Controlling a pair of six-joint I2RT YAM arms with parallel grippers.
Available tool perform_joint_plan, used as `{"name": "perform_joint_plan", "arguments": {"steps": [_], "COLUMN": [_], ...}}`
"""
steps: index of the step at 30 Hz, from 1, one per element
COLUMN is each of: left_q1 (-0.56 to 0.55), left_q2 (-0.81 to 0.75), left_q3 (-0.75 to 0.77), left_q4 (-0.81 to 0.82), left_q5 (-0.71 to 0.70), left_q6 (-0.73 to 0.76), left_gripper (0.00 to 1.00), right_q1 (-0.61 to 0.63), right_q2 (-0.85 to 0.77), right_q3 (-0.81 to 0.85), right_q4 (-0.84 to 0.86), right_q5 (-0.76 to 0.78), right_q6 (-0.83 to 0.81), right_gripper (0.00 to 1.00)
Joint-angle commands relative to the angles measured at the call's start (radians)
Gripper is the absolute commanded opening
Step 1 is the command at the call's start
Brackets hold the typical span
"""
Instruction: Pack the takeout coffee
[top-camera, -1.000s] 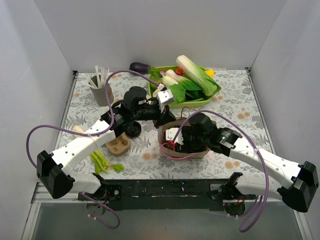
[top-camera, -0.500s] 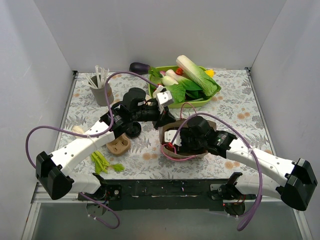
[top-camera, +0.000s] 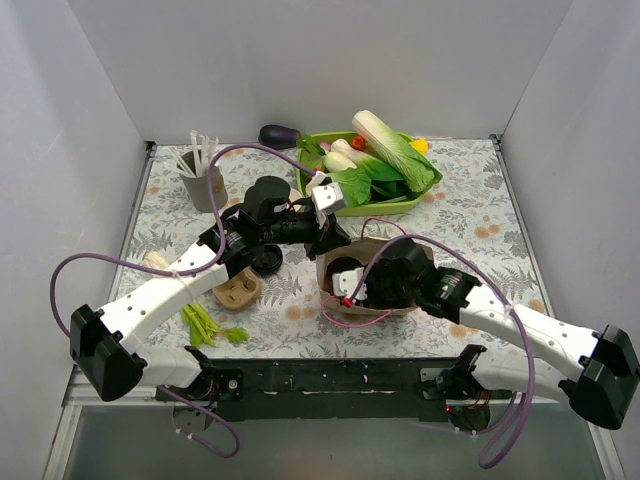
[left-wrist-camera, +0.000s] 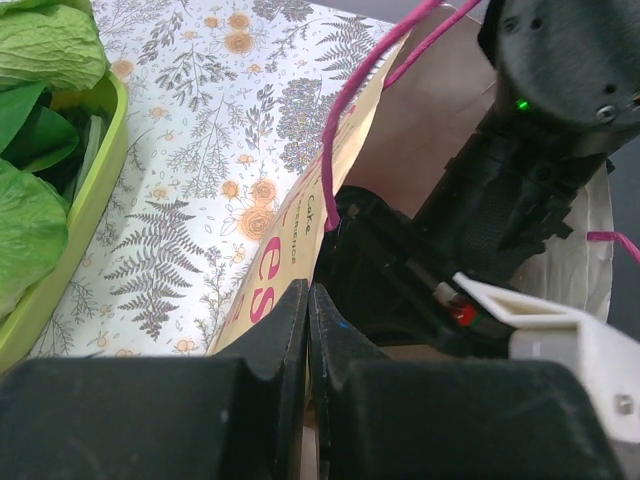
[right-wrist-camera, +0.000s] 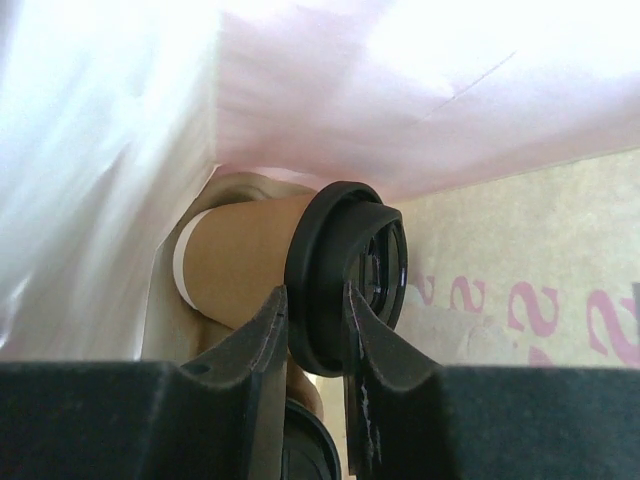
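Note:
A tan paper cup (right-wrist-camera: 240, 272) with a round black lid (right-wrist-camera: 345, 270) lies on its side inside the brown paper bag (top-camera: 372, 300). My right gripper (right-wrist-camera: 315, 305) is shut on the lid's rim, deep in the bag; in the top view it (top-camera: 348, 284) shows in the bag's open mouth. A second black lid (right-wrist-camera: 312, 452) shows just below it. My left gripper (left-wrist-camera: 308, 300) is shut on the bag's upper edge (left-wrist-camera: 290, 235) and holds the mouth open; it also shows in the top view (top-camera: 328, 238). A loose black lid lies by the left arm.
The brown pulp cup tray (top-camera: 237, 290) lies left of the bag. A grey cup of white sticks (top-camera: 201, 178) stands at the back left. A green tray of vegetables (top-camera: 405, 206) and an aubergine (top-camera: 278, 133) are at the back. Celery lies front left.
My right arm has pushed a little lower and further into the bag with the cup. The left gripper has kept its hold on the bag's edge and has barely moved.

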Motion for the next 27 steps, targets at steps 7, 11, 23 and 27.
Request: {"name": "perform_joint_plan", "arguments": {"steps": [7, 11, 23, 27], "left_q1": [-0.002, -0.002, 0.003, 0.005], "left_q2": [-0.011, -0.006, 0.009, 0.006], "left_q3": [0.014, 0.021, 0.039, 0.035], "left_q4": [-0.003, -0.005, -0.009, -0.014], "left_q5": [-0.031, -0.044, -0.094, -0.087], "left_q6": [-0.014, -0.013, 0.007, 0.01], "left_gripper": [0.0, 0.0, 0.0, 0.0], "right_q1": [0.014, 0.012, 0.007, 0.003], "right_q2": [-0.158, -0.153, -0.155, -0.179], "right_q3": [-0.143, -0.186, -0.129, -0.068], "right_q4": [0.102, 0.136, -0.069, -0.191], "right_q5": [-0.064, -0.075, -0.115, -0.147], "right_q6": [-0.235, -0.284, -0.361, -0.374], "right_gripper": [0.15, 0.13, 0.44, 0.49]}}
